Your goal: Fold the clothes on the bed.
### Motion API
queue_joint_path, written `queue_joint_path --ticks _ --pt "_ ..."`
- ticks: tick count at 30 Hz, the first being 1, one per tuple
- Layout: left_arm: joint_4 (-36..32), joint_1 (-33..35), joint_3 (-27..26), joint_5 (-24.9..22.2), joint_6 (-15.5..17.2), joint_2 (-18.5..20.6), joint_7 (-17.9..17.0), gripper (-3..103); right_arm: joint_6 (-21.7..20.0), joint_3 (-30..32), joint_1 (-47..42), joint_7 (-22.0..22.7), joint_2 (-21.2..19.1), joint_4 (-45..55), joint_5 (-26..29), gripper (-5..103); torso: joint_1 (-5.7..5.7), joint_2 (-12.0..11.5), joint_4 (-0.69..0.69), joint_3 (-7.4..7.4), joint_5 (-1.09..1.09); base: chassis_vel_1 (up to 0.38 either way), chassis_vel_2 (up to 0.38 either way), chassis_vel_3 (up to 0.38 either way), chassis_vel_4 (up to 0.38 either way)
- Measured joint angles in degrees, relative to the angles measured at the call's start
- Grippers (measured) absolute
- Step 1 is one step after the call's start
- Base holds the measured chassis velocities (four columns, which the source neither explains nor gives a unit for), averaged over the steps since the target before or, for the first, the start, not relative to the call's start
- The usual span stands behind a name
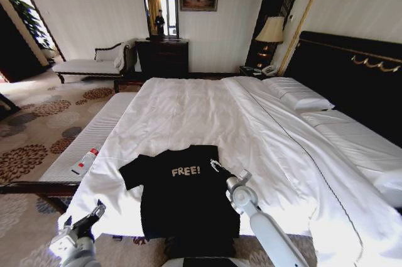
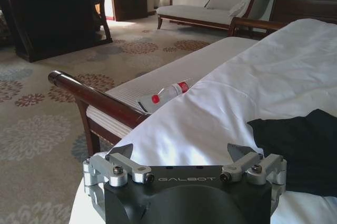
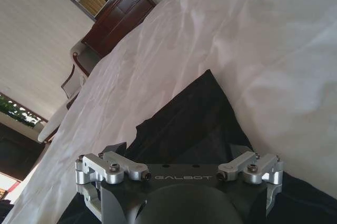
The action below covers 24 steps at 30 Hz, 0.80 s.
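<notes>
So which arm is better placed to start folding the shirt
Probably right: the right gripper hangs open over the black T-shirt near its sleeve, while the left gripper sits open off the bed's corner.

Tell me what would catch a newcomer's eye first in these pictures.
The black T-shirt with white "FREE!" lettering lies spread flat near the foot of the big white bed, dark against pale sheets. The right pincer hovers open over its right shoulder, while the left pincer waits open off the bed's near left corner.
</notes>
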Motion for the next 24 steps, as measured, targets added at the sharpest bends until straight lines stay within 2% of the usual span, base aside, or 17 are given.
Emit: queue_joint_path --ticks 6,10,15,21,22,23,24 --pt "0.0 0.0 -0.1 0.0 0.0 0.0 -0.1 100 0.0 -1.2 -3.2 -1.5 -1.5 2.9 -1.1 100 0.0 0.0 0.0 0.0 0.01 0.0 0.0 0.0 0.0" --pt "0.3 -0.1 -0.3 -0.1 0.0 0.0 -0.2 100 0.1 -1.7 -8.4 -3.1 -5.7 8.6 -2.3 100 0.0 0.0 -0.02 0.0 0.0 0.0 0.0 0.0 0.0" --pt "1.0 -0.8 -0.3 -0.2 0.0 0.0 -0.2 100 0.5 -0.4 -12.3 -3.6 -8.0 13.6 -3.4 100 0.0 0.0 -0.01 -0.01 0.0 0.0 0.0 0.0 0.0" --pt "1.3 -2.2 0.2 -0.2 0.3 0.1 -0.2 100 2.2 1.7 -13.7 -3.2 -6.8 15.7 -4.8 100 -0.01 0.0 0.01 0.0 -0.01 0.0 0.0 0.0 0.0" --pt "1.4 -3.5 0.6 -0.4 0.5 0.4 0.0 100 4.1 3.6 -14.0 -2.5 -4.9 15.9 -6.8 100 -0.01 0.0 -0.04 -0.01 0.01 0.0 0.0 0.0 0.0" --pt "1.7 -4.6 0.7 -1.0 0.7 1.0 0.4 100 5.2 5.0 -14.1 -2.0 -3.8 15.9 -7.8 100 0.0 0.0 0.06 0.0 -0.01 0.0 0.0 0.0 0.0" --pt "2.6 -7.0 0.6 -2.3 0.9 2.0 1.0 100 6.6 7.3 -14.1 -1.3 -2.2 15.9 -8.7 100 -0.01 0.0 0.02 0.0 0.0 0.0 0.0 0.0 0.0"
